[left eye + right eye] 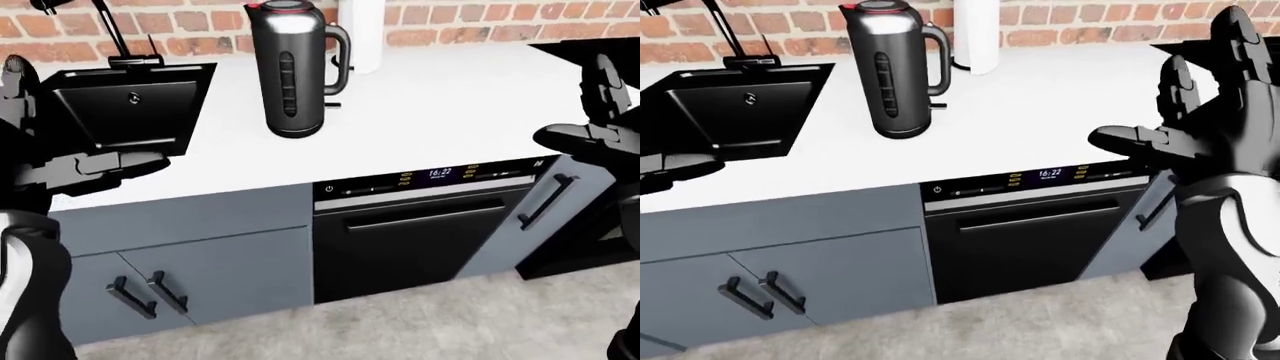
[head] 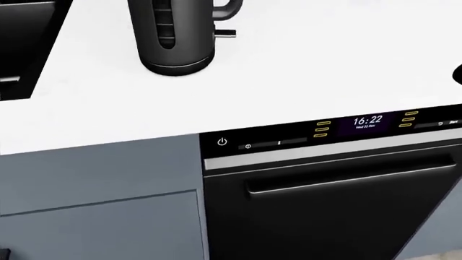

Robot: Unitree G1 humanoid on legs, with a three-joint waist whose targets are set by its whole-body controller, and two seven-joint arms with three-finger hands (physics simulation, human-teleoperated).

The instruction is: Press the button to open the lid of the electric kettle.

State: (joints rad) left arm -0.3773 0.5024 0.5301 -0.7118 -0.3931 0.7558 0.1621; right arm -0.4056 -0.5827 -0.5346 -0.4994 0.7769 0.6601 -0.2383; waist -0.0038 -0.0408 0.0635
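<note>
Kettle on counter, hands clear

Kettle (image 1: 292, 69) stands on counter (image 1: 430, 97), right of sink (image 1: 120, 105), above-left of dishwasher (image 1: 420, 225). Eye views show lid and both hands, left hand (image 1: 75, 166) and right hand (image 1: 1200, 112), fingers spread, empty; head view crops kettle top, shows only a dark fingertip of right hand at right edge

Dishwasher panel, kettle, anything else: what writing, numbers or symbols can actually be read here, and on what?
"16:22": on the lit display of the black dishwasher, head view.
A smaller line under the time: too blurred to read.
Power symbol: at the left end of the same panel.
Small marks at the panel's right end: too small to read.
Yellow bars beside the display: indicator lines, no text.
Kettle: no readable label.
</note>
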